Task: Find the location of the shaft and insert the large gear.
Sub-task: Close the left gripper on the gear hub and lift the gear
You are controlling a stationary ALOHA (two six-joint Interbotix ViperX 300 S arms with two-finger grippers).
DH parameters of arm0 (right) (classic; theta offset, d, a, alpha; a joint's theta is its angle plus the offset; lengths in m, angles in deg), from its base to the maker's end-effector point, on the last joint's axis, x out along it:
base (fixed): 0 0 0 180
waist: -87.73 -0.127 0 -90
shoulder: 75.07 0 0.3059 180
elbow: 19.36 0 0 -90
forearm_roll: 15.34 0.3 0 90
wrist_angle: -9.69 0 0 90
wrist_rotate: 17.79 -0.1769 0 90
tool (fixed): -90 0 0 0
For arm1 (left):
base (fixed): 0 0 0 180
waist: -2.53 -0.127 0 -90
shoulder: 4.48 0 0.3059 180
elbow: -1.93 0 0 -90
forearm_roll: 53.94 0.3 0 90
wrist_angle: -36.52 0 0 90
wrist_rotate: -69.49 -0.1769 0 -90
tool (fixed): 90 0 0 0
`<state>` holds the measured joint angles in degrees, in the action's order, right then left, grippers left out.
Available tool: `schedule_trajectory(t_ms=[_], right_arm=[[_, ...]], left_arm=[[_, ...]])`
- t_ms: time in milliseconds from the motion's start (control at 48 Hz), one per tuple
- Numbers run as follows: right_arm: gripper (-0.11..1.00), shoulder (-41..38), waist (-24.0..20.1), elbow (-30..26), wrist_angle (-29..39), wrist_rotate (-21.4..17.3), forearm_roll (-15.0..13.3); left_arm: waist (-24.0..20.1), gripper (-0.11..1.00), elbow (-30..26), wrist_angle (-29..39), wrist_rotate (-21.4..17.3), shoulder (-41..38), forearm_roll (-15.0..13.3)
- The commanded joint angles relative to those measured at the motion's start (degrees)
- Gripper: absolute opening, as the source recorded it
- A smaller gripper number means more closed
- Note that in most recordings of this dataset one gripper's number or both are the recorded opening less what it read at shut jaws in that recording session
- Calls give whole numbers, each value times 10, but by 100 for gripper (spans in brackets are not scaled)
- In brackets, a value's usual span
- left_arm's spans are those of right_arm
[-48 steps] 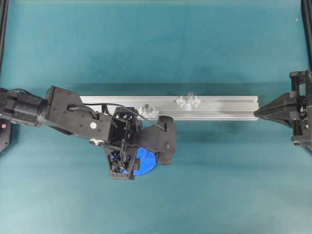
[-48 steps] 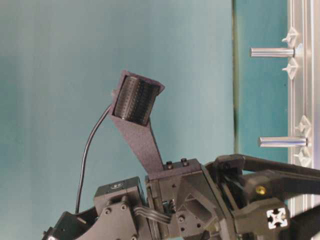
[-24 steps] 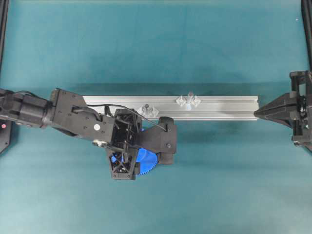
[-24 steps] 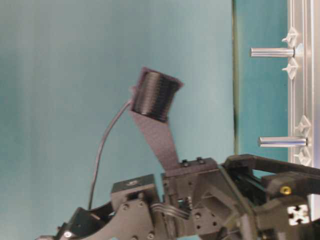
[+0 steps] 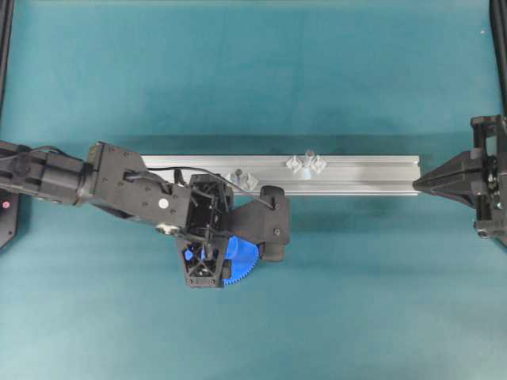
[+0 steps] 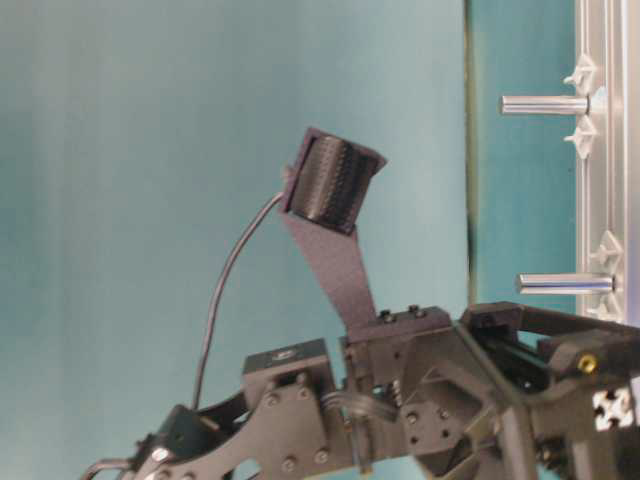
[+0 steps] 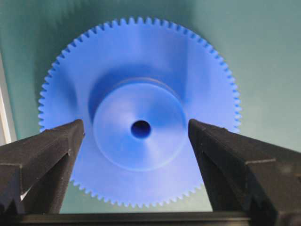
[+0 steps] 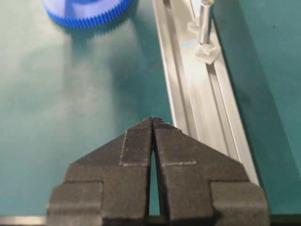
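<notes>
The large gear point(image 7: 141, 117), a blue toothed disc with a raised hub and a small centre hole, lies flat on the teal mat. Part of the large gear point(image 5: 242, 261) shows from under the left arm. My left gripper point(image 7: 135, 127) hangs straight above it, open, with one finger on each side of the hub. The shaft point(image 5: 307, 161), a thin silvery pin between two translucent pieces, stands on the aluminium rail point(image 5: 364, 176). The shaft point(image 6: 545, 104) point(image 8: 204, 23) shows in two more views. My right gripper point(image 8: 153, 120) is shut on nothing at the rail's right end point(image 5: 416, 184).
A second pin point(image 5: 240, 179) with similar translucent pieces stands on the rail just beyond the left wrist, and this second pin point(image 6: 565, 284) is close to the arm's black frame. The rail runs across the middle of the mat. Black frame posts stand at the side edges.
The left arm has shifted slightly right and sunk closer to the gear. The right arm has not moved.
</notes>
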<state>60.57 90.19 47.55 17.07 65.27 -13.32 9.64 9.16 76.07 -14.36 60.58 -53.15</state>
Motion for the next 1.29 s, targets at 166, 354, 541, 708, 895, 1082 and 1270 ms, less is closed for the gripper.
schedule_trajectory(t_ms=[166,354,541,708,895,1082,1270], right_arm=[[2,-4,2,-5,-3,-6,-1],[2,-4,2,-5,-3,-6,-1],[2,-3,1,-5,-3,-6,-1],[2,-4,2,-5,-3,-6,-1],[2,-3,1,-5,-3,-6,-1],[2,-4,1,-5,-3,-6,-1],[2,-4,2,-5,-3,-6,-1]], left_arm=[[2,93,-11,-16,1,-3,2],[3,93,-4,-15,4,-11,2],[4,93,-2,-11,3,-10,2],[3,93,0,-4,4,-11,2],[4,86,-1,11,3,-12,2],[4,69,-5,33,0,-9,2],[4,69,-5,34,0,-8,1]])
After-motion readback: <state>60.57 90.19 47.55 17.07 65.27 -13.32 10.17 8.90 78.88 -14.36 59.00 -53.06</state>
